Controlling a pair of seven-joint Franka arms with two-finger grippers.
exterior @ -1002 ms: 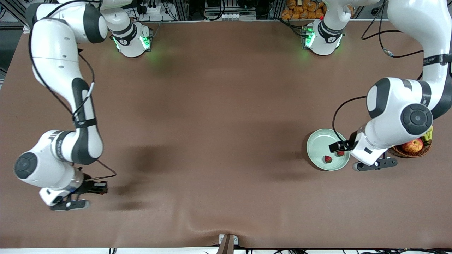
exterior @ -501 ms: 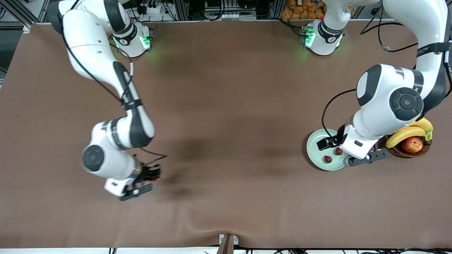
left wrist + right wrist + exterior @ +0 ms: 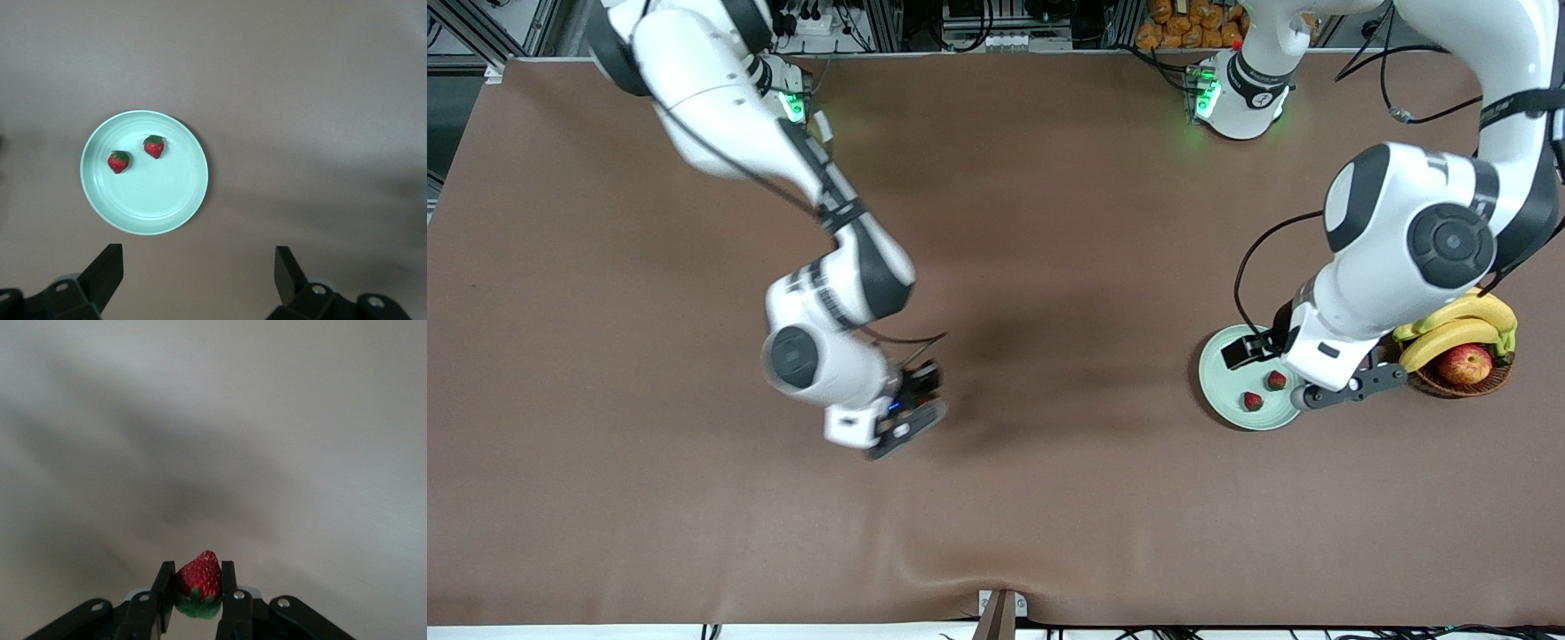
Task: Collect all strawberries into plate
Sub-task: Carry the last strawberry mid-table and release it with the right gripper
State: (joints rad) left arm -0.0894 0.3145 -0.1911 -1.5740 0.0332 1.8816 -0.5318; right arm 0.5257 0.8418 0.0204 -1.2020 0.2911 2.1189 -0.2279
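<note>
Pointing tip-outward from the right gripper (image 3: 197, 587): strawberry (image 3: 198, 577), leafy top innermost.

Two strawberries (image 3: 1253, 401) (image 3: 1277, 381) lie on the plate (image 3: 1218, 369), beside the basket (image 3: 1463, 384) at the left arm's end, apparently holding an apple (image 3: 1464, 364) and bananas (image 3: 1458, 322).

Two strawberries (image 3: 119, 161) (image 3: 154, 146) lie close together but apart on the pale green plate (image 3: 160, 207), which rests on the brown bench (image 3: 313, 120), with the left gripper (image 3: 198, 273) spread wide above the bench beside the plate.
</note>
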